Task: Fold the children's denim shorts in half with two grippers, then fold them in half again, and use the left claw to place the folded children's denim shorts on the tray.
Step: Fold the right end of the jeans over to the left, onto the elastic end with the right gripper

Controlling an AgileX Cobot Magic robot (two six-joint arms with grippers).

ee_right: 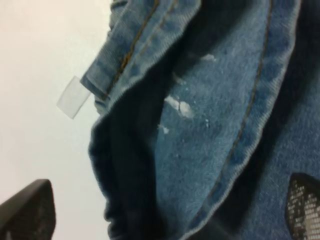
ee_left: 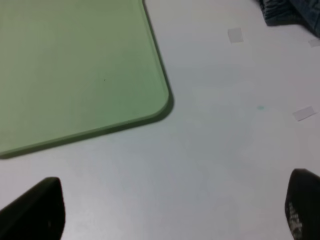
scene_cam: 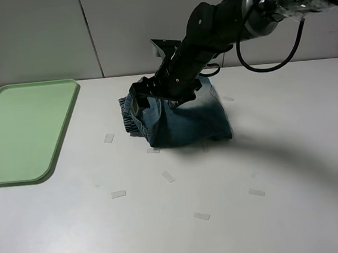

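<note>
The exterior high view alone shows the whole layout. One white table [scene_cam: 251, 172] carries one tray [scene_cam: 20, 132], pale green, at the left edge. One pair of children's denim shorts [scene_cam: 186, 119] lies near the table's middle, well apart from the tray. The right gripper [scene_cam: 157, 97] reaches across from the right and is down over the shorts' left part. At least seven small clear tape strips [scene_cam: 168, 176] lie scattered on the table around the garment.

The left gripper [ee_left: 167, 210] shows only in the left wrist view. Its two black fingers [ee_left: 35, 210] stand wide apart above bare table with nothing between them, near the tray's rounded corner. A dark edge of the shorts sits at the far corner of that view.

The right wrist view gives the close detail. The right gripper's two fingertips are spread wide, one over the table and one over the cloth. Denim lies beneath the gap and is not clamped. One tape strip pokes out from under a hem.

The shorts are blue-washed denim, bunched into a roughly square bundle. The gathered waistband faces the tray side. Up close there is tan double stitching along the hems, a few small white flecks on the fabric and a dark hollow inside the fold.
</note>
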